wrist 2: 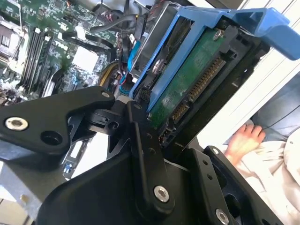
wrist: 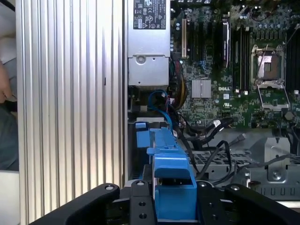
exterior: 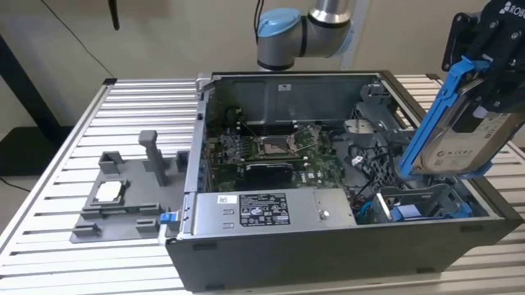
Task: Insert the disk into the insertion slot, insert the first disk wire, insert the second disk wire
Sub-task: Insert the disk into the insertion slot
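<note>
Tool (exterior: 489, 92) clenched on the disk (exterior: 443, 138); you have its long axis steeply tilted, lower end hanging just above the insertion slot (exterior: 421, 204), not yet seated in it.

1. Gripper (exterior: 482, 92), clamped on the disk (exterior: 447, 129): body cut off by the exterior view's edge, one fingertip hidden behind the disk.
2. Insertion slot (exterior: 422, 206), below the disk: rear part hidden behind the disk's lower end.
3. Hand (wrist 2: 243, 139), beyond the disk in the second wrist view: blurred, partly covered by the gripper.
</note>
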Action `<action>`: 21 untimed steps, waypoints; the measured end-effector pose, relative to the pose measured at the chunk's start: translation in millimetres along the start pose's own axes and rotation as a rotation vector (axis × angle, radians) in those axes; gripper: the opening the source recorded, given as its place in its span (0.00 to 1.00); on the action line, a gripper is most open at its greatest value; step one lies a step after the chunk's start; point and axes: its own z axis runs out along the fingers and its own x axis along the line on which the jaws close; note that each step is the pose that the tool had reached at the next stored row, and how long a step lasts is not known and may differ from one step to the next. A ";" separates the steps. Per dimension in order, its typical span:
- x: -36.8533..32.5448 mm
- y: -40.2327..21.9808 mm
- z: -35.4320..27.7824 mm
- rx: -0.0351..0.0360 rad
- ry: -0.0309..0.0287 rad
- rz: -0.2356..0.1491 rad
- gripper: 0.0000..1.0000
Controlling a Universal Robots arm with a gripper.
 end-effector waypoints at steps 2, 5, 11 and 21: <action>0.0 -0.1 3.1 -0.0001 -0.0001 0.000 0.33; 0.0 -0.3 8.0 -0.0030 0.0000 -0.001 0.33; 0.0 -0.6 14.6 -0.0155 0.0014 -0.028 0.33; 0.0 -1.6 31.1 -0.0155 0.0022 -0.043 0.33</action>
